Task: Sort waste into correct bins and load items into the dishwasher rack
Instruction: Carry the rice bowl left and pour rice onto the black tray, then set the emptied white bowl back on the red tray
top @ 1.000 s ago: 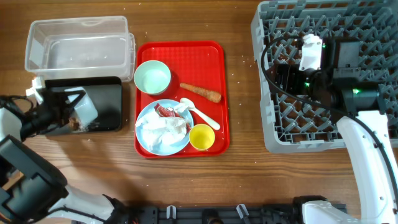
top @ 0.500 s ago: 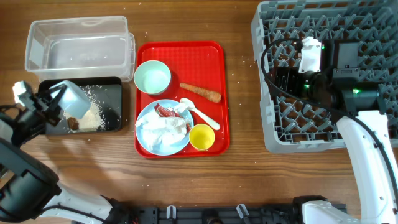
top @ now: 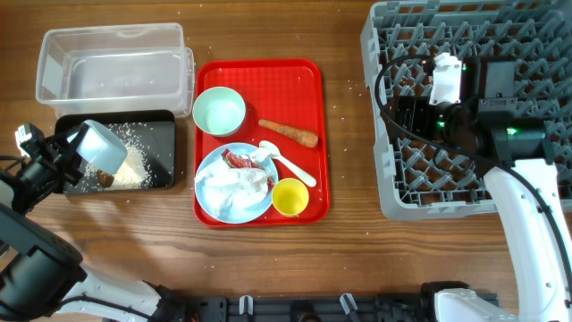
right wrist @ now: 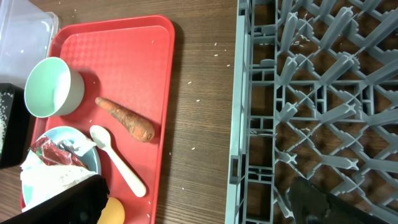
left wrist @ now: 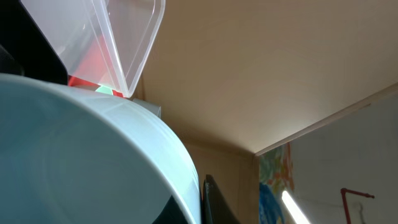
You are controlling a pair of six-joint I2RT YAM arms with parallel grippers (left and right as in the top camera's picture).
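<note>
My left gripper [top: 76,154] is shut on the rim of the white/light-blue bowl [top: 100,146], which is tilted over the left end of the black tray [top: 163,134]. Loose rice [top: 134,165] and a brown lump [top: 105,178] lie in that tray. In the left wrist view the bowl [left wrist: 81,155] fills the lower left beside one dark finger [left wrist: 214,205]. My right gripper [right wrist: 196,211] is open and empty over the grey dishwasher rack [top: 429,192]. On the blue plate [top: 214,207] lie the tissue [top: 234,186] and the red wrapper [top: 238,159].
The red serving tray [top: 308,89] also holds a mint-green bowl [top: 219,111], a carrot [top: 289,133], a white spoon [top: 288,161] and a yellow cup [top: 290,197]. The clear tub [top: 112,63] stands behind the black tray. Rice grains are scattered on the wood.
The left gripper has drawn the tipped bowl leftward off the middle of the black tray; rice and the brown lump now lie uncovered there. The right arm has not moved.
</note>
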